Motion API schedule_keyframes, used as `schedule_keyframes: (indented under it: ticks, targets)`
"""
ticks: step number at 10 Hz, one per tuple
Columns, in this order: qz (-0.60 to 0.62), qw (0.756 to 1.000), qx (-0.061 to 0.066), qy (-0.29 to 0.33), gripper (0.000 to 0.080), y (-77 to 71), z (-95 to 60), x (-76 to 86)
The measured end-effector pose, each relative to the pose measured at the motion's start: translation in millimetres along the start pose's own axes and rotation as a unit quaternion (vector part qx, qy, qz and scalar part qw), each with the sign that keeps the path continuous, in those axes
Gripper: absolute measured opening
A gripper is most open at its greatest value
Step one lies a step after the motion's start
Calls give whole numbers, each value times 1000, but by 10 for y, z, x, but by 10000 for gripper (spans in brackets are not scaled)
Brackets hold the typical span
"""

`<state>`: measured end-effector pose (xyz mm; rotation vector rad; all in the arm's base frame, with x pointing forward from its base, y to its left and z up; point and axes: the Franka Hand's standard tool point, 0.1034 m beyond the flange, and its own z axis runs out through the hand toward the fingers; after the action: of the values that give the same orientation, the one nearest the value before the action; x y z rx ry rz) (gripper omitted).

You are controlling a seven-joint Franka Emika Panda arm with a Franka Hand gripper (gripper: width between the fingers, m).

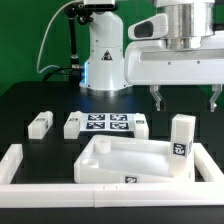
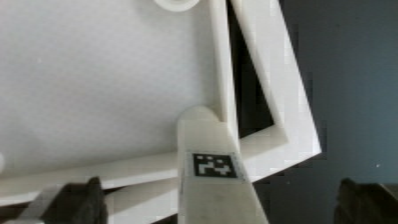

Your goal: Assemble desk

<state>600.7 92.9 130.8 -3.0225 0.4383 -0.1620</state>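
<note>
Desk tabletop panel (image 1: 128,157) lies flat at table front, one leg block (image 1: 181,135) upright by its corner; prob. light, stiff, slick plastic, so pinch leg across flat sides; gripper (image 1: 185,98) hangs above, jaws wide, empty.

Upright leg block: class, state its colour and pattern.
White leg block with black-and-white tag; exterior view.

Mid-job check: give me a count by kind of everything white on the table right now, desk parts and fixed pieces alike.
Tabletop panel: 1
Leg blocks: 4
Marker board: 1
Border wall: 1
Total: 7
</note>
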Motion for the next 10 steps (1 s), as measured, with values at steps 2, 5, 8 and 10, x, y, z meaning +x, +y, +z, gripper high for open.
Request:
schedule_keyframes:
  ticks: [2,5,8,10]
  targets:
    - [-7,1000,-4,-15,648,35,26,-54]
    - [-43,995,-46,-75,648,261,235,-504]
    - [-48,984,-68,-156,648,369,240,-576]
    - [-48,974,-78,-207,648,446,281,-596]
